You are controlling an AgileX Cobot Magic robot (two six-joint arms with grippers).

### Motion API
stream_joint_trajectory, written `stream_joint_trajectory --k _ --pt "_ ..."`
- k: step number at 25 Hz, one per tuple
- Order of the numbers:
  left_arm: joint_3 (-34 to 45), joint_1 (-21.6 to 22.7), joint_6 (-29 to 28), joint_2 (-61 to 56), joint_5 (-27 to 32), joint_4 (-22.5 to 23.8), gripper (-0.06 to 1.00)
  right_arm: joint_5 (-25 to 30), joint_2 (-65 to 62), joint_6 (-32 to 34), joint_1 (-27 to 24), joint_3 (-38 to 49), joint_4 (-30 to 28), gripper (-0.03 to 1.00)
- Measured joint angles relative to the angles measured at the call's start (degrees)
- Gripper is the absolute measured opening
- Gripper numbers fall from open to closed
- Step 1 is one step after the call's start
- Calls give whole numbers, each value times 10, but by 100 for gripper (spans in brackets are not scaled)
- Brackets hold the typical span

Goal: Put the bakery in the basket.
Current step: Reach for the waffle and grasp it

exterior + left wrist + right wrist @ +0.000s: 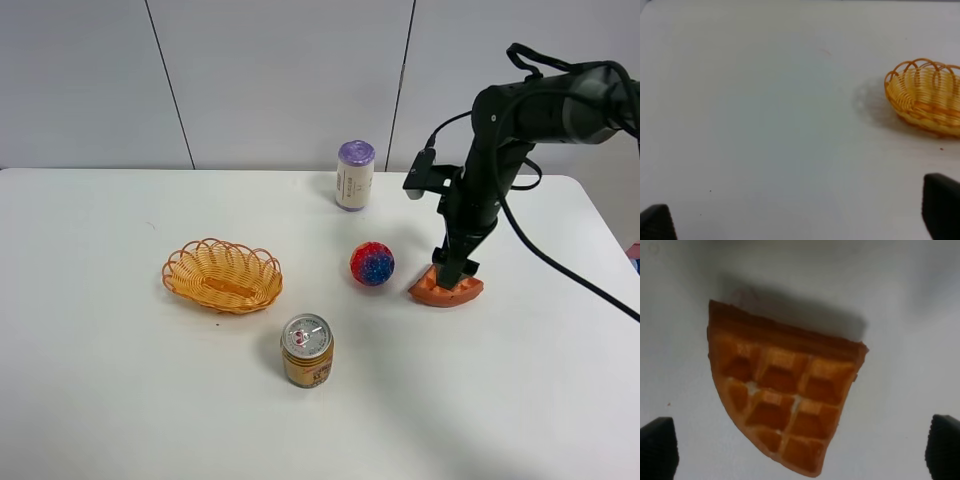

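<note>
The bakery (446, 291), an orange-brown waffle wedge with a square grid, lies flat on the white table at the right. My right gripper (455, 270) hangs straight down just above it. In the right wrist view the waffle (782, 400) fills the middle, and the gripper (801, 452) is open with one black fingertip (658, 447) on each side of it, neither touching. The yellow-orange wicker basket (222, 276) sits empty at the left-middle. The left wrist view shows the basket (926, 96) beyond my left gripper (800, 220), which is open over bare table.
A red-and-blue speckled ball (372, 264) rests just left of the waffle. A gold drink can (307, 351) stands in front of the basket. A white cylinder with a purple lid (354, 175) stands at the back. The table's right edge (610, 235) is near the right arm.
</note>
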Motion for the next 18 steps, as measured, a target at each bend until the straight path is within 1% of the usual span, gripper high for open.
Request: stream_joint_trajectory --k 5,18 --pt "0 0 0 0 0 0 100 4 2 0 0 0 31 100" --pt "0 0 0 0 0 0 100 2 5 -1 0 0 32 100"
